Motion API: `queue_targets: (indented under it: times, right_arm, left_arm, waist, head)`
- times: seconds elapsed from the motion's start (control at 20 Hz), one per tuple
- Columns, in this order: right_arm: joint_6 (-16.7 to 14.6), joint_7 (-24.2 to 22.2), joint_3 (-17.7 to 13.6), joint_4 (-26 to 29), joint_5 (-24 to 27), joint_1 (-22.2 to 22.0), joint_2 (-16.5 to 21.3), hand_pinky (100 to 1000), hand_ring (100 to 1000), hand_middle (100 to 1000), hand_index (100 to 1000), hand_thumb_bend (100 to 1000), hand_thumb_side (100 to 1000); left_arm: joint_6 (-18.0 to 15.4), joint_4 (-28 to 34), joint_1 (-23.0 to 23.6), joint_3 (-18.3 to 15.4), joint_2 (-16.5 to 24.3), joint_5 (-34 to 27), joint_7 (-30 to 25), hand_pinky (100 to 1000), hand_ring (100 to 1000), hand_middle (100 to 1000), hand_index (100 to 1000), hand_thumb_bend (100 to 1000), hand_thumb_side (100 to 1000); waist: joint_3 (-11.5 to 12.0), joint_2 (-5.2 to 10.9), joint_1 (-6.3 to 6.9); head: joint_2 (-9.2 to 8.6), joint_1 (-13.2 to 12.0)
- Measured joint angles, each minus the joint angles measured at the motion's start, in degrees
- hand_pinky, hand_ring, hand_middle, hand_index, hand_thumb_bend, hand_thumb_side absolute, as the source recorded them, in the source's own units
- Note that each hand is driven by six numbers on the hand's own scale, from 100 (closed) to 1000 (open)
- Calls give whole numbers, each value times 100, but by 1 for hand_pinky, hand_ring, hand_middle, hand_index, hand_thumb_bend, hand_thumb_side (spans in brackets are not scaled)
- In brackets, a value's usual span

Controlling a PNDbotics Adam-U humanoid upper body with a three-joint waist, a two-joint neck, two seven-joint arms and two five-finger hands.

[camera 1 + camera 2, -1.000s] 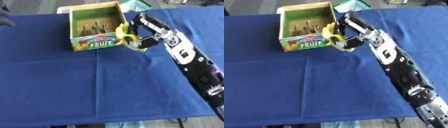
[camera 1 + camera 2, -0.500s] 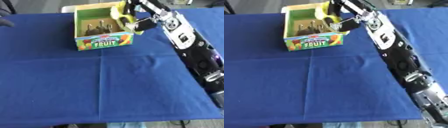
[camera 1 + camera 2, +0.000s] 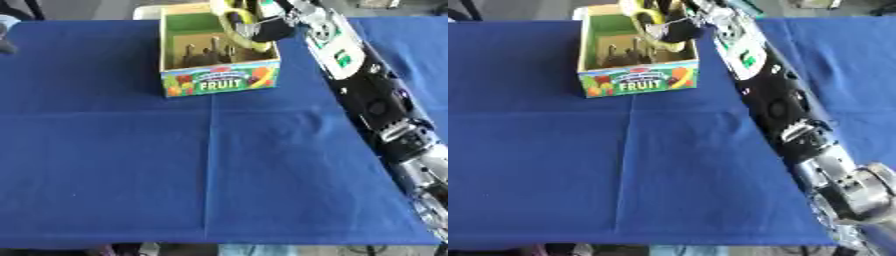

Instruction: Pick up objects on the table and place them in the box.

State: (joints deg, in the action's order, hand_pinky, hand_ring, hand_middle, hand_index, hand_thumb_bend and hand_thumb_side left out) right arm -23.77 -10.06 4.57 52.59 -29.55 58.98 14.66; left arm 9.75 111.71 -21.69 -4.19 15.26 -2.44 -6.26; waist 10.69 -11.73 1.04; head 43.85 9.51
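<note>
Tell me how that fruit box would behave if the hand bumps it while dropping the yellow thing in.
The fruit box looks like thin open-topped card, so probably light and apt to slide on the blue cloth. Its low, wide shape suggests it would shift, not tip.

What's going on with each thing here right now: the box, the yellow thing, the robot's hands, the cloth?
Fruit box: upright, open at the top, dark items inside.
Yellow object: held over the box's far right corner, not yet released.
Right hand: fingers curled round the yellow object, above the box.
Left hand: only just in view at the left edge.
Blue tablecloth: spread flat, with fold creases.
</note>
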Motion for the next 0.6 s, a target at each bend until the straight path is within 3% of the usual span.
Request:
queue_targets:
  times: [0.4,0.6]
  right_arm:
    - [145,554,-430,-719,-875,56,-354,600,494,397,495,100,100]
    - [238,1040,-544,-937,-1459,96,-468,624,556,464,560,190,100]
  left_arm:
    - [9,123,-3,50,-143,-84,-48,781,555,573,758,100,608]
    - [8,134,-3,52,-172,-112,-50,779,555,572,758,100,606]
  waist:
    - [259,-40,66]
    - [342,-55,88]
  head:
    - [0,217]
    - [0,279]
